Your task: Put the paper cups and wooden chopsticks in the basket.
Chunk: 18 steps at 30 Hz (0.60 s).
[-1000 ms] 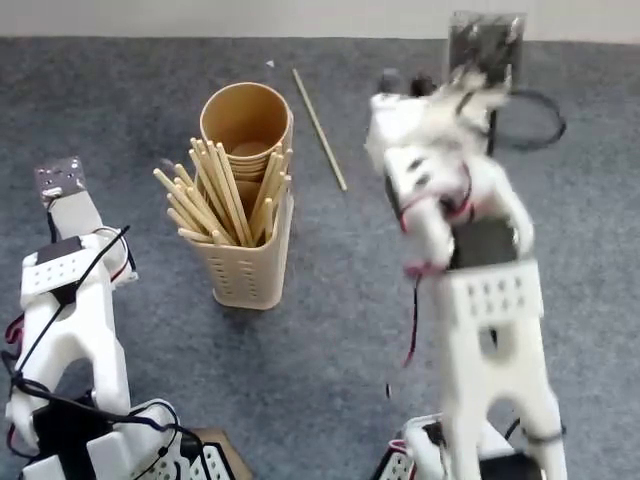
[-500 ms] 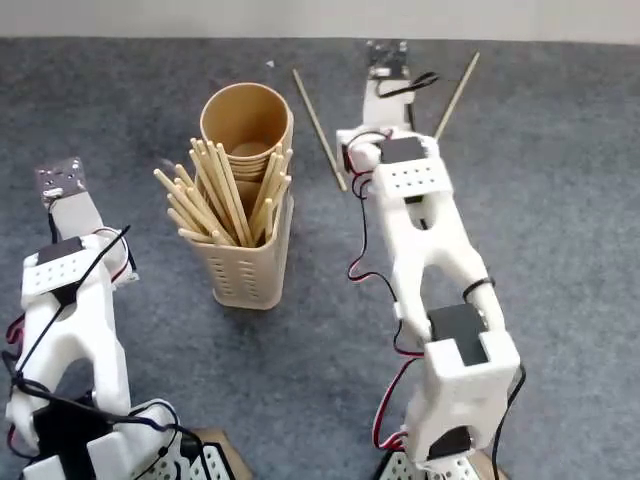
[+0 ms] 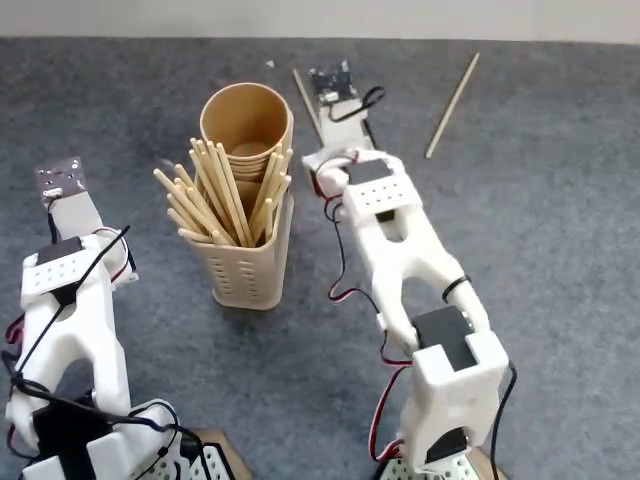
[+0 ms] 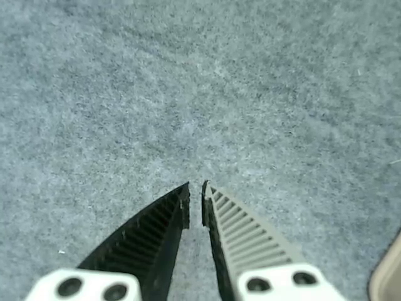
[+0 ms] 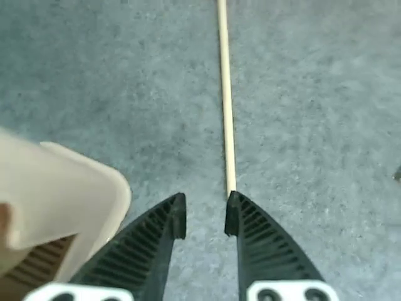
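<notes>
The cream perforated plastic basket (image 3: 250, 262) stands upright on the grey carpeted table (image 3: 560, 250), taken here as the clock's centre in the high view. It already holds a stack of tan paper cups (image 3: 247, 125) at its twelve o'clock end and a fanned bundle of pale wooden chopsticks (image 3: 225, 195) leaning toward ten o'clock, so most of the task looks done.

Two sticks lie loose. One thin wooden chopstick (image 3: 303, 92) lies flat at about one o'clock, near the basket. The other loose chopstick (image 3: 453, 105) lies at about two o'clock, well apart from it.

The right arm stretches over the nearer stick. In the right wrist view, the right gripper (image 5: 205, 210) has its jaws spread a little, empty, low over the carpet. The stick's end sits just at the tip of one black finger (image 5: 233, 207), not between the two, and the basket's corner is just beside the other. Probably a line-up for a pinch; the jaws would need to shift sideways to straddle it.

The left gripper (image 4: 195, 202), at about eight o'clock, hangs over bare carpet with its tips nearly pressed together, holding nothing, probably parked clear of the work
</notes>
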Each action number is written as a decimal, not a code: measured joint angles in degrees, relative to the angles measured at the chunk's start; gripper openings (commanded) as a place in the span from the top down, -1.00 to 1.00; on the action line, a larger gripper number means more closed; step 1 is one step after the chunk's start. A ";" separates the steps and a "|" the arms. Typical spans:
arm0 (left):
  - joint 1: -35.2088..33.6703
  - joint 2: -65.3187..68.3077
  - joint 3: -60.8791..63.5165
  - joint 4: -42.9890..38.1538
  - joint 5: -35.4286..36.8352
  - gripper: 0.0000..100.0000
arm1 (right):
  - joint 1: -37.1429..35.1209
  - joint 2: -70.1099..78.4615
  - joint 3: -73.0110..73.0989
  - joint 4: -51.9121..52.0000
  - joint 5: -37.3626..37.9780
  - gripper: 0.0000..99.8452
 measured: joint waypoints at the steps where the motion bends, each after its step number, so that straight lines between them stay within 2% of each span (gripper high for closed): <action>1: 0.00 0.00 0.00 0.00 0.00 0.85 | 0.09 0.00 1.05 -1.23 0.00 0.77; 12: 0.00 0.00 0.00 0.00 0.00 0.85 | 0.35 -0.09 14.68 -16.62 0.00 0.77; 18: 0.00 0.00 0.00 0.00 0.00 0.85 | 0.35 -0.09 19.69 -21.01 0.00 0.77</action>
